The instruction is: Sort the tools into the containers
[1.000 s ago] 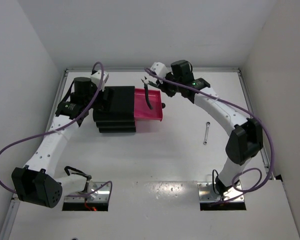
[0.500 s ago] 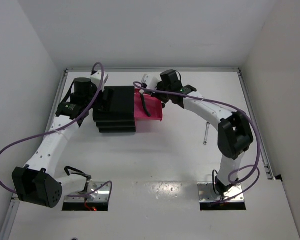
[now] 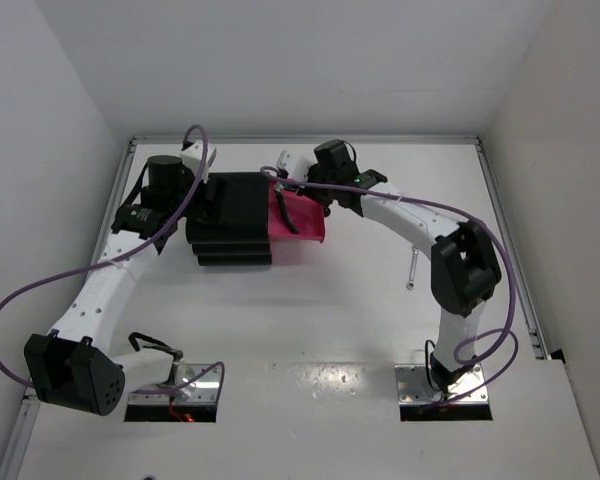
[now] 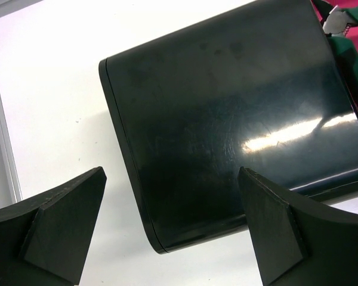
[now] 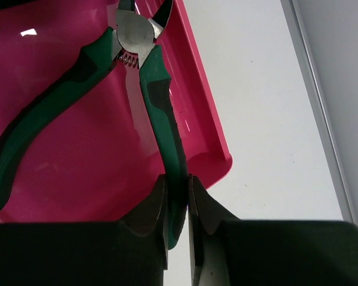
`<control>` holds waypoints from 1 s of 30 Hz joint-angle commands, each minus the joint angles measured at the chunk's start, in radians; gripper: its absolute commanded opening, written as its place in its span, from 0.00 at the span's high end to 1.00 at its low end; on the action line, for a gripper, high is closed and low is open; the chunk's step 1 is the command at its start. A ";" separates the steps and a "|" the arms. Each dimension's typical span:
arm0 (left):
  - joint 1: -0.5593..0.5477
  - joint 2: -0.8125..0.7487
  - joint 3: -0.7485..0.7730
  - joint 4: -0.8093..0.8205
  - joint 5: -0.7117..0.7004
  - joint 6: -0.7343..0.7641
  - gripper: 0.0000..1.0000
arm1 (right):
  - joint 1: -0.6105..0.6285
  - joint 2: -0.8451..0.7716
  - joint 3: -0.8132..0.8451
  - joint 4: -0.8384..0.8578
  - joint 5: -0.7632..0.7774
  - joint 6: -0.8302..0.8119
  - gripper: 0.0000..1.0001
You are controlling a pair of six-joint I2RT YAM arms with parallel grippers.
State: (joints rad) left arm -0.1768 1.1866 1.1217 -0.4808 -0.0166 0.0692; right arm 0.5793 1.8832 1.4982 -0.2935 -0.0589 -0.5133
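Pink tray [image 5: 77, 161]: it is sticking out from the right side of the black chest [image 3: 230, 215] in the top view. Which tier it is belonging to cannot be told.

Green pliers [image 5: 162, 89]: they are hanging over the tray floor with handles spread. The metal head is pointing at the tray's far rim and one handle is running back toward the near corner. Whether they are touching the floor cannot be told.

Right jaws: they are pinching the end of one green handle between both pads, closed tight on it, just above the tray's near corner.

Right arm [image 3: 410, 210]: it is reaching leftward across the worktop [image 3: 310, 320], its wrist hovering over the tray.

Left jaws: they are standing wide open and gripping nothing. Both dark fingers [image 4: 59, 220] are showing low in the left wrist view with the chest's glossy top between them.

Left arm [image 3: 110, 270]: it is stretching up the left side, its wrist hovering at the chest's left end.

Silver wrench [image 3: 412, 268]: it is lying on the white worktop well to the right of the tray, beside the right arm's elbow and touching neither arm.

Purple cables [image 3: 20, 300]: they are looping along both arms.
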 commanded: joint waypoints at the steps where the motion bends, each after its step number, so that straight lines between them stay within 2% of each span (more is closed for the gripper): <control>1: 0.011 -0.027 -0.011 0.031 -0.011 -0.003 0.01 | 0.031 0.017 0.065 0.021 -0.058 0.010 1.00; 18: 0.020 -0.008 -0.011 0.041 -0.011 0.006 0.01 | 0.070 0.119 0.194 -0.118 -0.125 0.041 0.99; 22: 0.030 -0.008 -0.011 0.041 -0.002 0.006 0.01 | 0.070 0.128 0.203 -0.136 -0.116 0.050 0.68; 25: 0.030 -0.008 -0.011 0.041 -0.002 0.006 0.01 | 0.070 0.128 0.191 -0.136 -0.116 0.068 0.58; 30: 0.030 0.001 -0.011 0.050 -0.002 0.006 0.01 | 0.060 0.073 0.151 -0.075 -0.116 0.122 0.53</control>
State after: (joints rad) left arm -0.1596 1.1885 1.1130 -0.4633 -0.0216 0.0708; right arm 0.6373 2.0163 1.6543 -0.4263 -0.1532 -0.4488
